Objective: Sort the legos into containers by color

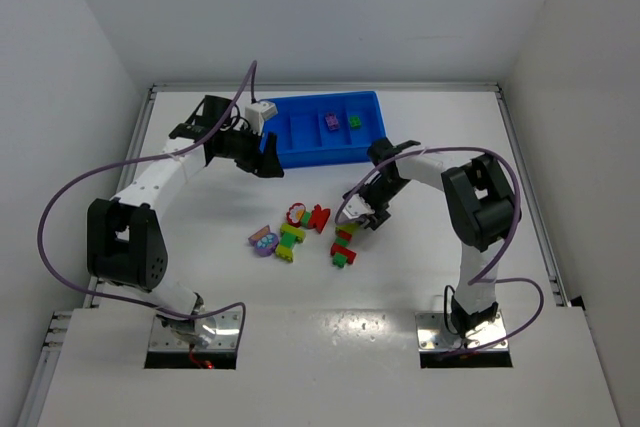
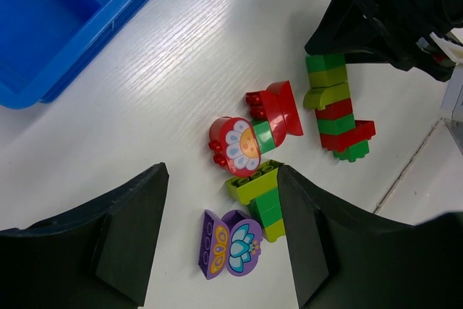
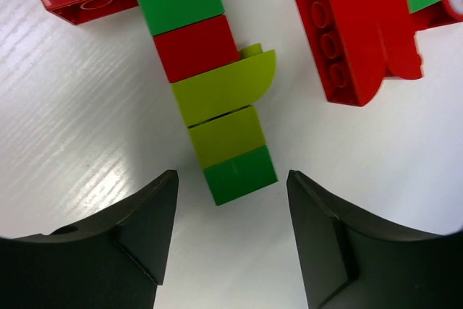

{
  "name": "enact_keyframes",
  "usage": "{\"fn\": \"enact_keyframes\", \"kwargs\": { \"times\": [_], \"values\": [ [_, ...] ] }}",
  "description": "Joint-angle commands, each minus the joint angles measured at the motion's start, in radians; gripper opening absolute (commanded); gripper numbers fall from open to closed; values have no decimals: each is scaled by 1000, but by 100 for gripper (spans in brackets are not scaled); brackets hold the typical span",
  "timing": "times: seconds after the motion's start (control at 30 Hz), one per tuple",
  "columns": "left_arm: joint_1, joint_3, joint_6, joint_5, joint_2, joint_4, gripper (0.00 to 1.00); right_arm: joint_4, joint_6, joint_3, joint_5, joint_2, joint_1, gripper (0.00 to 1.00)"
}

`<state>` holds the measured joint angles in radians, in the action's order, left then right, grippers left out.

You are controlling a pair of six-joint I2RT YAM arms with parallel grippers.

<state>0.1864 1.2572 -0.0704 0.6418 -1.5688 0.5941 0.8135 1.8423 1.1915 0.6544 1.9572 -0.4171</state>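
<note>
Trouble, to my eye, lies with the mixed stack [image 3: 217, 85], but taking things left to right first.

The left gripper [image 2: 221, 186] hangs by the 9 o'clock end of the blue tray [image 1: 320, 159]. Its jaws are apart and empty, well clear of the loose legos. A purple brick [image 1: 330, 122] and a green brick [image 1: 353, 121] already lie side by side in the tray's 3 o'clock half.

Mid-table [image 1: 440, 127] lie a purple flower brick [image 2: 230, 244], a yellow-green and green pair [image 2: 260, 193] and a red flower cluster [image 2: 253, 132].

Furthest right, the right gripper [image 3: 231, 182] is low over the mixed stack. Its fingers are spread with nothing clamped, straddling the green end brick. The stack lies flat, with its long axis running roughly 12 to 6 o'clock on the table. The green end points to 12, towards the tray, and a long red brick crosses near the 6 o'clock end.

I'd worry that a pinch on that end brick lifts the whole run of green, yellow-green and red together, and one compartment would then get three colours. The end brick might also snap free partway and drop the rest. The red cluster is close by, so a wide closing finger could nudge it.
</note>
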Motion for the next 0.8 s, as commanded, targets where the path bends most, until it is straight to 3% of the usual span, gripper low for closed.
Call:
{"fn": "enact_keyframes", "kwargs": {
  "times": [0.0, 0.17, 0.63, 0.77],
  "values": [
    [-13, -4, 0, 25, 27, -24, 68, 12, 66, 49, 37, -21, -15, 61],
    [-13, -4, 0, 16, 36, -24, 68, 30, 101, 59, 47, -21, -15, 49],
    [-13, -22, 0, 16, 36, -24, 68, 72, 184, 28, 37, -30, -25, 50],
    [-13, -22, 0, 16, 36, -33, 68, 81, 184, 28, 18, -30, -34, 41]
  ]
}}
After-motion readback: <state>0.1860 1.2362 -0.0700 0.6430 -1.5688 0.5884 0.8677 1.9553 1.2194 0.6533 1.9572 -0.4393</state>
